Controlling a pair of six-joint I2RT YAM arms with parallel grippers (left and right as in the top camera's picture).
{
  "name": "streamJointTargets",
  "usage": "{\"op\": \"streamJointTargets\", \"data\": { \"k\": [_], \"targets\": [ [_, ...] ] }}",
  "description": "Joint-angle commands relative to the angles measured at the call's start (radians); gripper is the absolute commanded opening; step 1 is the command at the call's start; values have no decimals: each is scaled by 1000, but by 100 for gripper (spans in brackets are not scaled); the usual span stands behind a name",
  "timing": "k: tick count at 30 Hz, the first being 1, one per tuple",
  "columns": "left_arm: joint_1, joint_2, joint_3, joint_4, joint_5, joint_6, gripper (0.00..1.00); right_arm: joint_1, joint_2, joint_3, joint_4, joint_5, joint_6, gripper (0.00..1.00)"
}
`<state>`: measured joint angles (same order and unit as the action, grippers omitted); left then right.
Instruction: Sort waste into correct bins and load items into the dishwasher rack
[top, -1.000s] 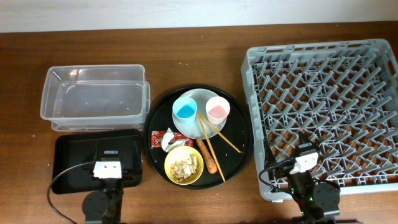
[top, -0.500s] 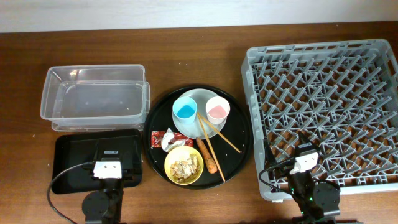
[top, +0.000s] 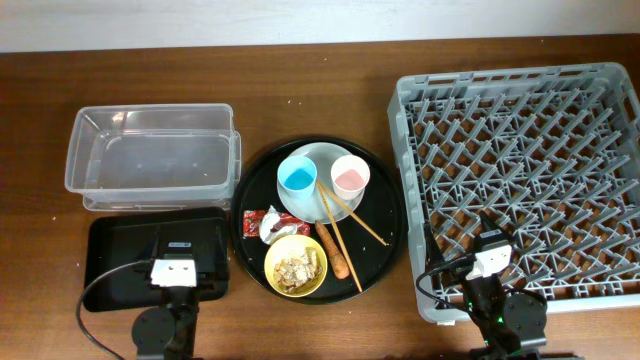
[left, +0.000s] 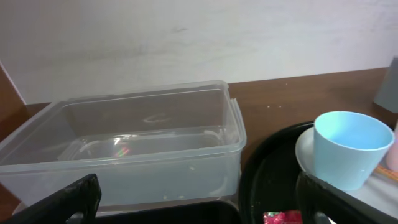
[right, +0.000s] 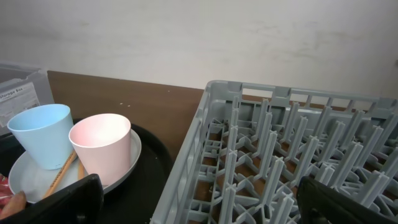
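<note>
On the round black tray (top: 385, 215) a light blue cup (top: 297, 178) and a pale pink cup (top: 350, 177) stand on a white plate (top: 322, 158). Wooden chopsticks (top: 345, 225) lie across it. A red wrapper (top: 254, 222), crumpled white paper (top: 272, 228), a sausage stick (top: 333, 250) and a yellow bowl (top: 296, 266) of scraps lie in front. The clear tub (top: 152, 157) and the black tray (top: 120, 255) are at left, the grey rack (top: 520, 170) at right. My left gripper (left: 199, 205) is open over the black tray. My right gripper (right: 199, 202) is open over the rack's near edge.
The wrist views show the clear tub (left: 124, 146), blue cup (left: 351, 146) and wrapper (left: 283, 218) on the left, and the pink cup (right: 101, 146), blue cup (right: 40, 134), plate (right: 37, 180) and rack (right: 298, 149) on the right. A white wall runs behind the table.
</note>
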<state>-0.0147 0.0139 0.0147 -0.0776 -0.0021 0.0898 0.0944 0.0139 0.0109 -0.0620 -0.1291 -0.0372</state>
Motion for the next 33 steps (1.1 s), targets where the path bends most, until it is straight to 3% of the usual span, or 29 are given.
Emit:
{"op": "streamJointTargets", "data": {
  "k": [1,3,6,10,13,18,19,21,23,27,29,33],
  "targets": [
    [-4,-5,26,0,180,-51,99,3,-6,-5,-5,6,2,98],
    [-4,-2,98,-33,242,-76,99,3,-6,-5,-5,6,1,98],
    [-4,113,407,-271,261,-75,99,3,-6,-5,-5,6,1,98],
    [-4,459,873,-470,588,-75,99,3,-6,-5,-5,6,2,98],
    [-4,631,1014,-549,713,-75,99,3,-6,-5,-5,6,2,98],
    [-4,779,1021,-555,792,-75,98,3,-6,-5,-5,6,2,98],
    [-5,796,1020,-575,792,-76,68,3,-6,-5,-5,6,2,98],
    [-5,828,1020,-669,792,-108,30,3,-6,-5,-5,6,2,98],
    [-5,872,1015,-802,772,-121,15,3,-6,-5,-5,6,2,98],
    [-5,939,1013,-949,500,-181,11,3,-6,-5,-5,6,1,98],
    [-5,977,1012,-963,393,-256,22,3,-6,-5,-5,6,2,98],
    [-65,1098,985,-956,246,-401,32,3,-6,-5,-5,6,2,98]
  ]
}}
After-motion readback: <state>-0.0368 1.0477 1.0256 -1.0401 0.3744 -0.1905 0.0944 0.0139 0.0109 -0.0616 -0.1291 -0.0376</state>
